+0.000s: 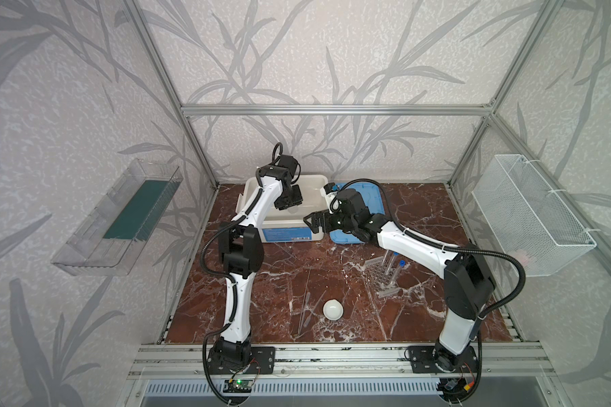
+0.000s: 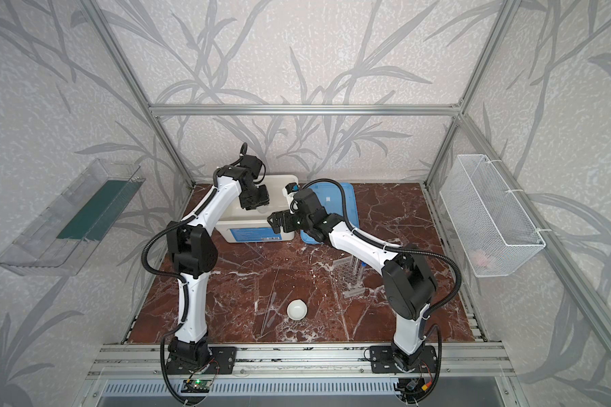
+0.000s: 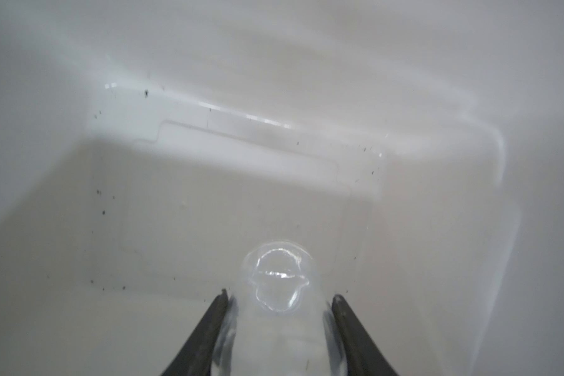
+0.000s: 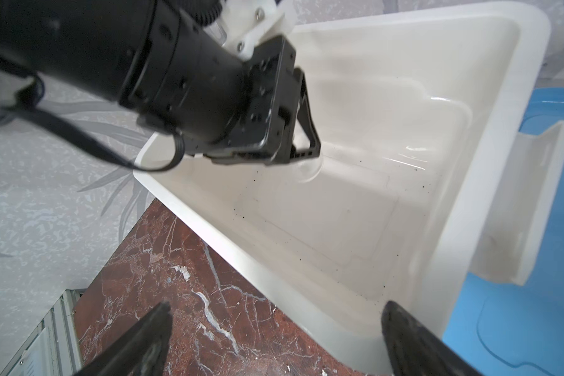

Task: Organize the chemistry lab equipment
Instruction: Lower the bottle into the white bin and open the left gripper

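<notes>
Inside the big white plastic tub (image 4: 404, 58), my left fingers (image 3: 205, 332) clamp the small clear jar (image 3: 275, 286) low (for a gentle landing, I judge); my right fingers (image 4: 134, 345) gape wide, empty, leaving room.

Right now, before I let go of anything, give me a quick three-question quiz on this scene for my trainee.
1. True or false: the blue lid is on the tub.
2. What do the left arm's jaws hold? A) jar B) spoon C) cloth
3. Fill in: the right arm's jaws stand ____.
Key: 1 false, it lies beside the tub; 2 A; 3 open.
</notes>
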{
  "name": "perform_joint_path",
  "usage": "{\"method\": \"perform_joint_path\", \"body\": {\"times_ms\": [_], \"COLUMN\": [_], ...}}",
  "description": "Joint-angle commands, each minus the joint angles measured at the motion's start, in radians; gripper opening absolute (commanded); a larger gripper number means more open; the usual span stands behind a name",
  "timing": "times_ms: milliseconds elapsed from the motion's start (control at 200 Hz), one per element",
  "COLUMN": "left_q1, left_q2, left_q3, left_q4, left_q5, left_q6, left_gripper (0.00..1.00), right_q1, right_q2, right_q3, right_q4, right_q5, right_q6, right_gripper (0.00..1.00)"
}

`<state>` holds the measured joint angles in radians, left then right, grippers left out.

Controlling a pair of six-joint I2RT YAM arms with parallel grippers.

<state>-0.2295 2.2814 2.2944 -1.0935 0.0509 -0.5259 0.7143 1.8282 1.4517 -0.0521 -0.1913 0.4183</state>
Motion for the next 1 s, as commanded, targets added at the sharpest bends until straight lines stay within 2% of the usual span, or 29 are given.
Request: {"method": "perform_joint_path", "body": {"times_ms": [0, 95, 585, 830, 995], "left_q1": [0.012, 0.015, 0.015, 0.02, 0.021], "left_q2": [0.081, 0.121, 0.153, 0.067, 0.132], "left_q3": [0.119, 0.149, 0.09, -0.072, -0.003], "left_q4": [-0.102, -0.097, -0.045, 0.071, 0.0], "left_q5": [-0.01, -0.004, -0.069, -0.096, -0.056], "left_q6": [0.027, 0.036, 0.046, 0.044, 0.028], "left_gripper": [0.34, 0.35, 0.37, 0.37, 0.42], "right_q1": [-0.004, -0.004, -0.004, -0.004, -0.004], "right_q2": [-0.011, -0.007, 0.009, 0.017, 0.014], "right_q3": [-0.016, -0.016, -0.02, -0.016, -0.018], "right_q4": [-0.015, -0.012, 0.003, 0.005, 0.002], "right_q5": [0.006, 0.007, 0.01, 0.006, 0.009], "right_q6": [-0.007, -0.009, -0.006, 0.0, -0.001], "right_gripper": [0.98, 0.98, 0.98, 0.98, 0.98]}}
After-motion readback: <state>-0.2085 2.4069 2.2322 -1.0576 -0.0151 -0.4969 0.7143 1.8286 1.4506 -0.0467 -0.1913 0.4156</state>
